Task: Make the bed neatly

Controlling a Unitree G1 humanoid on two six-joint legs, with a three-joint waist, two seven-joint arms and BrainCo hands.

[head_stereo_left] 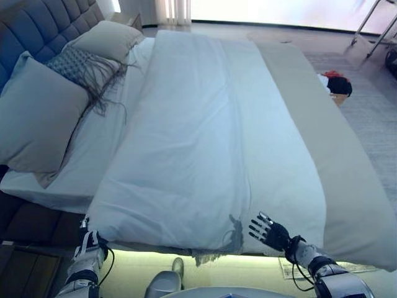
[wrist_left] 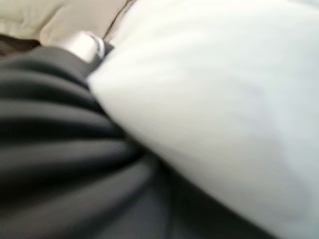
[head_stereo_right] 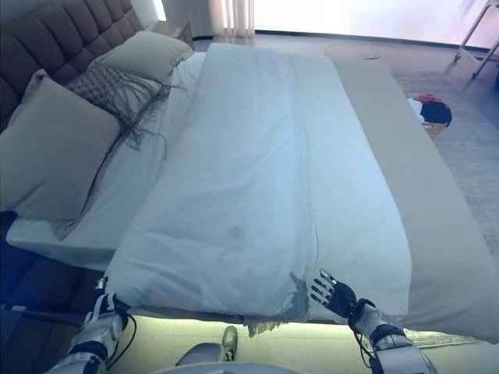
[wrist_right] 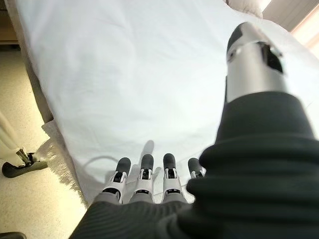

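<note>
A white duvet (head_stereo_left: 205, 143) is being shown lengthwise along the bed (head_stereo_left: 347, 161). Above its near edge hovers the right hand (head_stereo_left: 268, 232), fingers spread; the left hand (head_stereo_left: 93, 241), fingers hidden, is at the near-left corner.

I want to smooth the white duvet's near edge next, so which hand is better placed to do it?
Probably the right hand: its fingers are straight and free, hovering over the white duvet near edge. The left hand sits at the duvet's near left corner, its fingers hidden under the cloth.
</note>
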